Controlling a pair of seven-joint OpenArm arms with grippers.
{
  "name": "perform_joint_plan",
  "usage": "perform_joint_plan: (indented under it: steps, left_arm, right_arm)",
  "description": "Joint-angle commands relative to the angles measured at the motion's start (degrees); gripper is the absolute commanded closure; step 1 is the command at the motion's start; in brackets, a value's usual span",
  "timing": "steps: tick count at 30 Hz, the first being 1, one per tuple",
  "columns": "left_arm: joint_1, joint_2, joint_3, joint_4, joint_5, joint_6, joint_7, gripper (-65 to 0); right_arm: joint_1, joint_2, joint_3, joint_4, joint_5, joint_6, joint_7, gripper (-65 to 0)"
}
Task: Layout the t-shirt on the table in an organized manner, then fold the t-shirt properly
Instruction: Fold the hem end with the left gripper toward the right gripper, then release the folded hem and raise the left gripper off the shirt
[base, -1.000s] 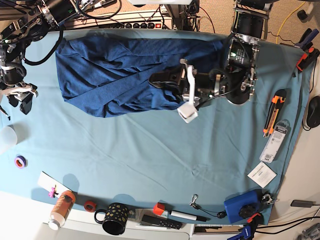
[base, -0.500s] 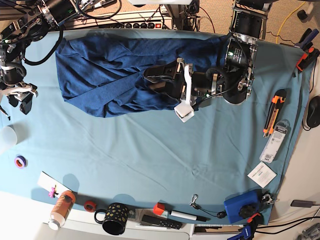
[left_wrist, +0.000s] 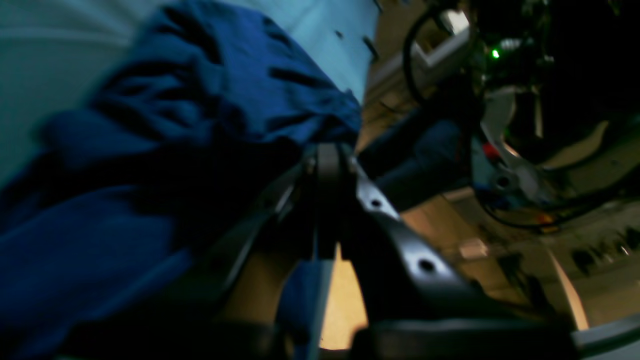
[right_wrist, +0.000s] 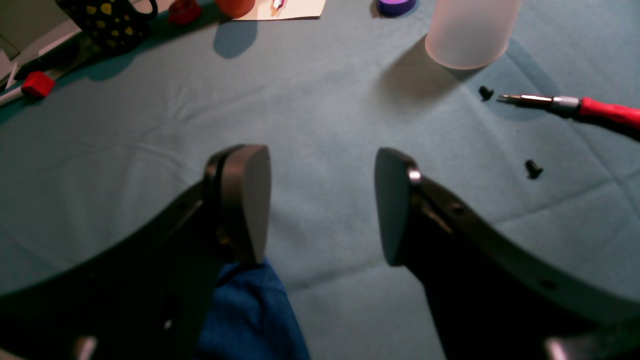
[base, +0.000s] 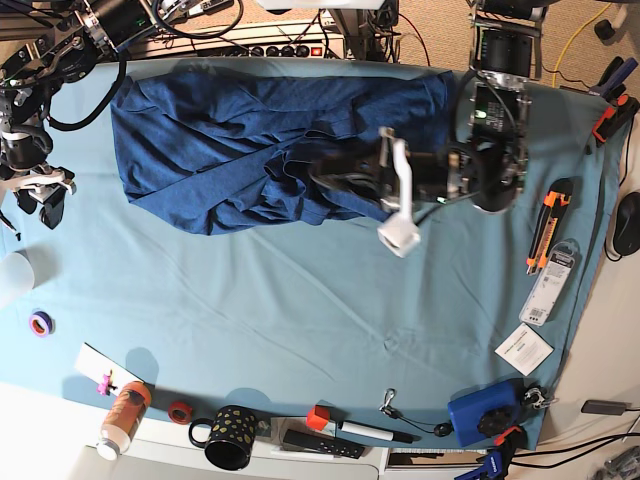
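The dark navy t-shirt lies crumpled along the far side of the table, which is covered in light teal cloth. My left gripper is above the shirt's middle right part. In the left wrist view its jaws are pressed together with navy fabric bunched around them. My right gripper is at the table's left edge, apart from the shirt. In the right wrist view it is open and empty above bare cloth, and a bit of blue fabric shows under one finger.
A frosted cup, a red-handled screwdriver and small black screws lie near my right gripper. A dotted black mug, an orange bottle, a blue box and an orange cutter line the edges.
My left arm first reached a little left over the shirt, then moved right, and the fabric at its jaws bunched and shifted with it. The right arm has not moved.
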Motion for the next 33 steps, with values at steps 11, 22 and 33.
perform_joint_plan:
  steps: [11,22,33]
  left_arm:
    - [-1.1,-6.2,-2.2,0.9,11.4,-0.1,-7.7,0.0]
    - [-1.2,-12.0,-2.3,0.9,19.7,-0.1,-10.2,0.0]
    - [0.5,-18.0,-2.3,0.9,19.3,-0.1,-7.3,-25.2]
  right_arm:
    - [0.6,1.0,0.0,1.0,1.1,0.3,1.0,-32.6]
    - [0.5,1.0,0.0,1.0,1.2,0.3,0.6,-32.6]
    - [0.5,1.0,0.0,1.0,1.1,0.3,0.6,-32.6]
